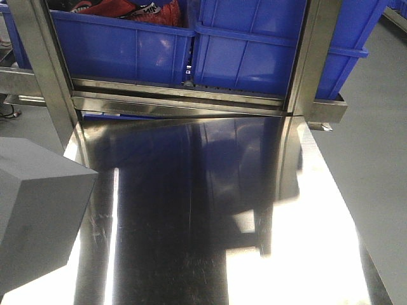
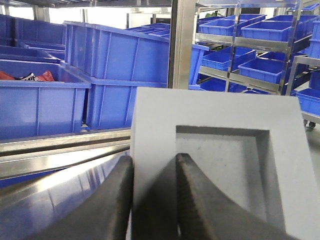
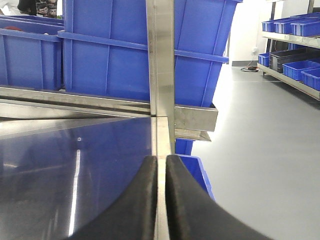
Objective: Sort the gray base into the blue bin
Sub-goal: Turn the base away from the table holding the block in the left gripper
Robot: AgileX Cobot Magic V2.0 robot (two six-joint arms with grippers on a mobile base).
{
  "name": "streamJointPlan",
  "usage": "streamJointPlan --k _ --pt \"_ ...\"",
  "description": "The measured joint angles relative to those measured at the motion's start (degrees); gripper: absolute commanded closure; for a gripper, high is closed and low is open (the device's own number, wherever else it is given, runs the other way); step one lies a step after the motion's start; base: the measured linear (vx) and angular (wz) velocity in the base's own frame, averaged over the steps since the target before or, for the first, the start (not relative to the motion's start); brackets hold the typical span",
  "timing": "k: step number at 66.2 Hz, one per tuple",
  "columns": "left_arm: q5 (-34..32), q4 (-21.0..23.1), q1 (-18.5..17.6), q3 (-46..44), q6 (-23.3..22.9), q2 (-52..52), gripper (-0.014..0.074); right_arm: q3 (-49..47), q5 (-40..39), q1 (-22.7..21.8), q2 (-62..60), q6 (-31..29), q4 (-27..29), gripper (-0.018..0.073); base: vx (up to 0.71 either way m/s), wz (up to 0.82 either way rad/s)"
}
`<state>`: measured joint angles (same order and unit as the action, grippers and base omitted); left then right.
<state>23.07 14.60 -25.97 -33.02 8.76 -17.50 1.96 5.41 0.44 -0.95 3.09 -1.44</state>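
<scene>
Two blue bins [image 1: 254, 57] stand side by side behind a steel rail at the far edge of the polished counter [image 1: 191, 210] in the front view. The one on the left holds red and black items. The gray base [image 1: 38, 210] sits large at the lower left, well apart from the bins. It looks to be raised off the counter, though its underside cannot be made out.

From the left wrist, the left hand [image 2: 154, 165] is clamped on the gray base [image 2: 160, 115], with one dark finger outside its wall and the other down inside the square recess. Blue bins [image 2: 120, 75] rise beyond the counter's rail, and racks of smaller blue trays [image 2: 250, 50] stand further off to the right.

From the right wrist, the right hand [image 3: 161, 162] has its fingers pressed nearly together with nothing between them. It hangs over the counter [image 3: 75, 165], facing a steel post [image 3: 160, 60] and the blue bins [image 3: 110, 55].

By my reading the pickup is done. The carry and the release inside a bin are left. Nothing in these views shows which bin is meant.
</scene>
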Motion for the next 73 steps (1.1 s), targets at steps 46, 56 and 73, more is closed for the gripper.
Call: streamJointPlan --k 46,56,73 --pt "0.0 0.0 0.0 0.0 0.0 0.0 0.0603 0.0 0.0 0.0 0.0 0.0 0.0 0.0564 -0.02 -0.11" --pt "0.0 0.0 0.0 0.0 0.0 0.0 0.0603 0.0 0.0 0.0 0.0 0.0 0.0 0.0564 -0.08 -0.54" --pt "0.0 0.0 0.0 0.0 0.0 0.0 0.0603 0.0 0.0 0.0 0.0 0.0 0.0 0.0564 -0.10 -0.76"
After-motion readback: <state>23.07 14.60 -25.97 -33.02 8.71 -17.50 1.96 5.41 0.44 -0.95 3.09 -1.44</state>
